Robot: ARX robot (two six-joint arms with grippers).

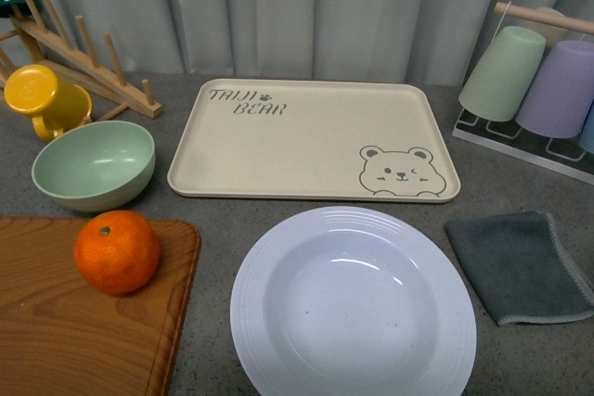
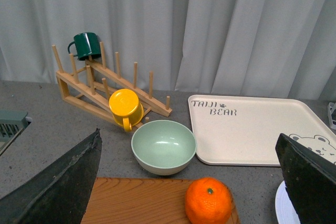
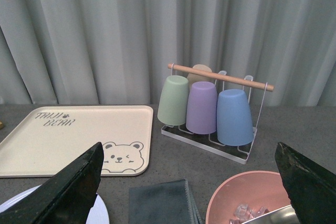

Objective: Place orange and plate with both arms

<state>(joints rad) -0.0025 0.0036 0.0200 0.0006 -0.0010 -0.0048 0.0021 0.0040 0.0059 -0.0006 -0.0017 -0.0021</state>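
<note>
Left claw (image 2: 188, 136) and right claw (image 3: 189, 145) are each shown spread wide apart, with nothing held. A round, bright orange fruit (image 1: 117, 250) is seen on a brown wooden board (image 1: 56, 331); beside it, on the grey desk (image 1: 223, 220), a large white ridged plate (image 1: 269, 322) is laid.

The orange (image 1: 117, 251) is bright orange with a green stem dot. Plain white plate (image 1: 353, 312), concentric ridges round its rim. Beige tray (image 1: 306, 136) printed with a grey winking bear and grey "TAIJI BEAR" lettering. Warm brown wood-grain board (image 1: 83, 331). Pale green bowl (image 1: 93, 164), yellow mug (image 1: 46, 99), dark green mug (image 2: 85, 44), dark grey cloth (image 1: 520, 266). Mint green cup (image 3: 173, 100), lilac cup (image 3: 202, 107), blue cup (image 3: 234, 116). Speckled grey counter (image 1: 213, 220), pale grey curtain (image 1: 306, 6)
</note>
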